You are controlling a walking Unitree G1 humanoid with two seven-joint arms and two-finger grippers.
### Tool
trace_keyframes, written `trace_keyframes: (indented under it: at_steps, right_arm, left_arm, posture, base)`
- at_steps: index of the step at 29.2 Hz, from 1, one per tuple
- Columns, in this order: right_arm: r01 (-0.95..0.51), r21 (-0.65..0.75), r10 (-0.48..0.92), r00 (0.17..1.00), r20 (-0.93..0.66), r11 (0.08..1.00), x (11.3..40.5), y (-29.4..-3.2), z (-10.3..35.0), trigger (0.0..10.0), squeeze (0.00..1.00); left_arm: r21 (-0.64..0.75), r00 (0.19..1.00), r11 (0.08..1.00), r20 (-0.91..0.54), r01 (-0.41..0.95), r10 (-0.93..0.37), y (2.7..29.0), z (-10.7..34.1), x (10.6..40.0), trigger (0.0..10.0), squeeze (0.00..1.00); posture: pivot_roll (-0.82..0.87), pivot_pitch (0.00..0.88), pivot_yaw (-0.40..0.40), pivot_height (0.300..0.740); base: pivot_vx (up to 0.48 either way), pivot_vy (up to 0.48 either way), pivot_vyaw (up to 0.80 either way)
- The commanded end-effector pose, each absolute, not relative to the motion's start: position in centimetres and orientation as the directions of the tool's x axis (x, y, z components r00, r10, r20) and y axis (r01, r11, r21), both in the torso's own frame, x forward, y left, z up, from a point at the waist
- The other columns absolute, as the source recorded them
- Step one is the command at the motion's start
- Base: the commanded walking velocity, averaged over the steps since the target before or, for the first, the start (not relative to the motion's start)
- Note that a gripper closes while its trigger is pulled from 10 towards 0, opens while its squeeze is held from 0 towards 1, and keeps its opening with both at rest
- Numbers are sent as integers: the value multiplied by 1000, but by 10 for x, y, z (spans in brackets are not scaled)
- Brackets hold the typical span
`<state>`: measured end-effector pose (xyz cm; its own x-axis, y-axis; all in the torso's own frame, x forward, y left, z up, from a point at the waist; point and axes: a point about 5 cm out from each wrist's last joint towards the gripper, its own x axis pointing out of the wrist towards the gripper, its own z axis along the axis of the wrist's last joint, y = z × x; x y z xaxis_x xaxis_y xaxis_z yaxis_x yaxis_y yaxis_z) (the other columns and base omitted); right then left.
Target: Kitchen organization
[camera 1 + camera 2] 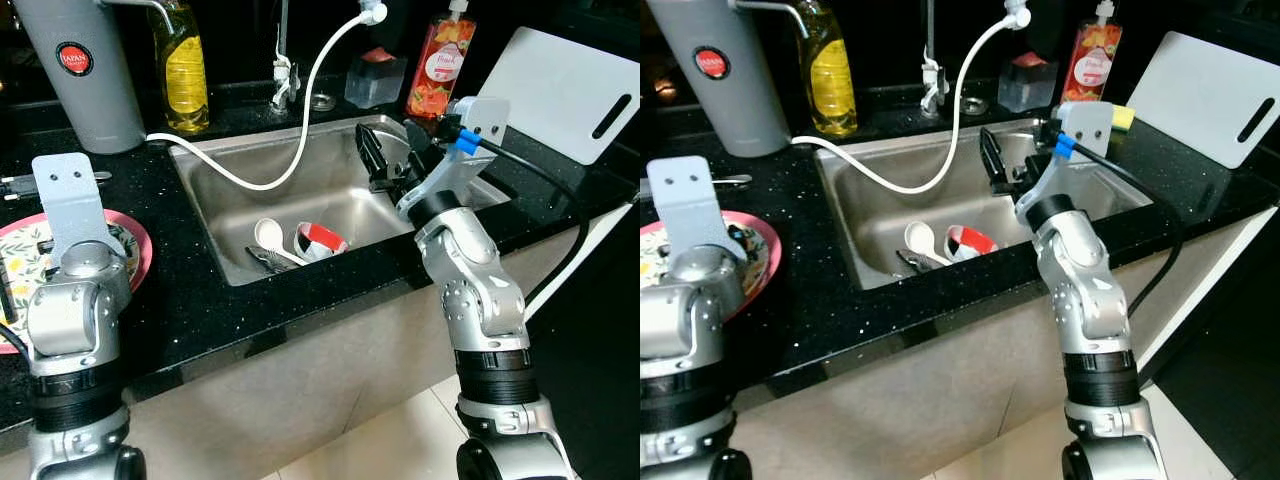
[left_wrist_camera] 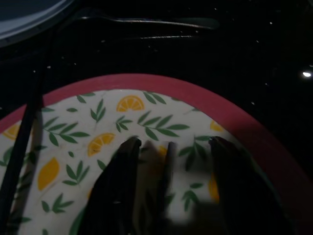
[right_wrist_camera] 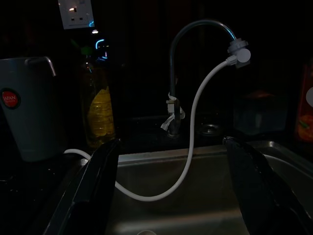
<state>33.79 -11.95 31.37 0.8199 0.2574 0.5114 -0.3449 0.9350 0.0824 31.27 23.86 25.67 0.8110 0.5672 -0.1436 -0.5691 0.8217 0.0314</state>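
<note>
**Sink and counter, items as they lie**

- Sink [image 1: 215, 175]: steel basin set in the black counter [image 1: 215, 300]. In it lie a white spoon [image 1: 268, 238], a red-and-white cup [image 1: 320, 240] tipped on its side, and dark cutlery just beside the spoon.
- White hose [image 1: 300, 110]: runs from the tap into the basin and out to a grey canister [image 1: 80, 70].
- Plate [image 2: 146, 117]: red rim, lemon pattern, on the counter left of the sink.
- Left gripper [image 2: 168, 191]: over the plate, fingers moderately apart, holding nothing.
- Right gripper [image 3: 171, 191]: above the sink's right side, fingers spread wide, empty.
- Back ledge: oil bottle [image 1: 182, 70], soap bottle [image 1: 440, 65], white cutting board [image 1: 560, 90].
</note>
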Motion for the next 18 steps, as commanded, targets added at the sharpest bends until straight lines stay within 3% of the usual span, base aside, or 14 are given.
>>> trace_keyframes:
  at_steps: [1,14,15,16,18]
  right_arm:
    - [-341,88,255,827,501,936,338,-121,310,10000,0]
    - [-345,85,259,825,502,935,337,-121,310,10000,0]
    - [-346,84,260,825,502,934,337,-121,311,10000,0]
    - [-347,84,261,825,502,934,337,-120,311,10000,0]
    - [-348,83,262,824,502,934,337,-120,311,10000,0]
  left_arm:
    - [45,792,807,-168,-589,587,239,252,311,10000,0]
    - [-113,730,734,-282,-670,623,242,237,306,9961,0]
    - [-114,732,737,-292,-666,616,242,235,307,4353,0]
    - [-113,732,739,-298,-664,612,241,234,307,1569,0]
    - [-113,732,740,-303,-664,610,241,233,307,1569,0]
  posture:
    - [-70,124,-27,740]
    - [-74,121,-28,740]
    - [-74,121,-28,740]
    - [-75,120,-29,740]
    - [-75,120,-29,740]
  base:
    - [0,0,0]
    - [0,0,0]
    - [0,0,0]
    - [0,0,0]
    - [0,0,0]
